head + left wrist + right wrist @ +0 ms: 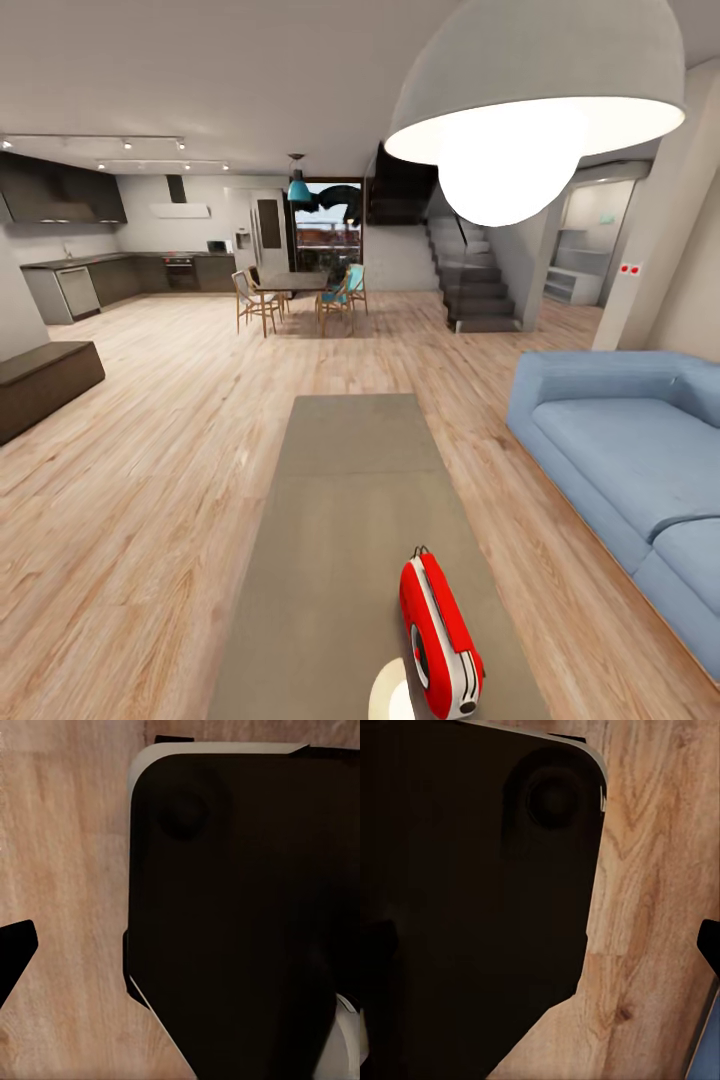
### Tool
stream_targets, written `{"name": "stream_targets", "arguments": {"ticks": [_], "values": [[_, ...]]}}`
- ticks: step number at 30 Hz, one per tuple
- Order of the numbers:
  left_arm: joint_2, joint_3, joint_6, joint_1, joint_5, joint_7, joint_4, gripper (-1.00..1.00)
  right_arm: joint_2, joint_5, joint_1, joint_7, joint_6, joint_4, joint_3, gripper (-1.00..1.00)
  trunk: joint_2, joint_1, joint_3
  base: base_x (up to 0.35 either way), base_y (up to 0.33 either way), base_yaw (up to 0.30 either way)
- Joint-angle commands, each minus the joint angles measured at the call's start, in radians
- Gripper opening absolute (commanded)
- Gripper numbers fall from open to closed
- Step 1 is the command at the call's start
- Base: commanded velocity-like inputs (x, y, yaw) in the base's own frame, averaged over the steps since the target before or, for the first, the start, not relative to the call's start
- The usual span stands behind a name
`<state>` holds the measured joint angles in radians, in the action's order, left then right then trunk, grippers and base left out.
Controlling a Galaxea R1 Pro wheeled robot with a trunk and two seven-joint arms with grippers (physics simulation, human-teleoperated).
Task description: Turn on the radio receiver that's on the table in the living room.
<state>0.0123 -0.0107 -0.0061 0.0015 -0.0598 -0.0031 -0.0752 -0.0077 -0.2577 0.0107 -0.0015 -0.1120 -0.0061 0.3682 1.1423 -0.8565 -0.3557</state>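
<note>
You're at the tabletop (360,470); the radio (440,635) stands on its near end, left of the sofa (640,450). Claw states: cannot tell. Next, reach a claw to its switch.

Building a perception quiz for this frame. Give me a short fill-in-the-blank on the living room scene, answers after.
1. The radio receiver on the table has a body coloured ____.
2. To the right of the table in the head view stands a sofa coloured ____.
3. The floor around the table is made of light ____ planks.
4. The white dome lamp hangs ____ the table.

Missing words: red; blue; wood; above
</note>
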Motion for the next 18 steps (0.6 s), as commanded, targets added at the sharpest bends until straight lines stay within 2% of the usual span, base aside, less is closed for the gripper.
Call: {"name": "stream_targets", "arguments": {"ticks": [1, 18], "values": [[0.000, 0.000, 0.000, 0.000, 0.000, 0.000, 0.000, 1.00, 0.000, 0.000, 0.000, 0.000, 0.000, 0.000, 0.000, 1.00, -0.007, 0.004, 0.003, 0.000, 0.000, 0.000], [0.000, 0.000, 0.000, 0.000, 0.000, 0.000, 0.000, 1.00, 0.000, 0.000, 0.000, 0.000, -0.001, 0.000, 0.000, 1.00, -0.126, 0.069, 0.057, 0.000, 0.000, 0.000]]}}
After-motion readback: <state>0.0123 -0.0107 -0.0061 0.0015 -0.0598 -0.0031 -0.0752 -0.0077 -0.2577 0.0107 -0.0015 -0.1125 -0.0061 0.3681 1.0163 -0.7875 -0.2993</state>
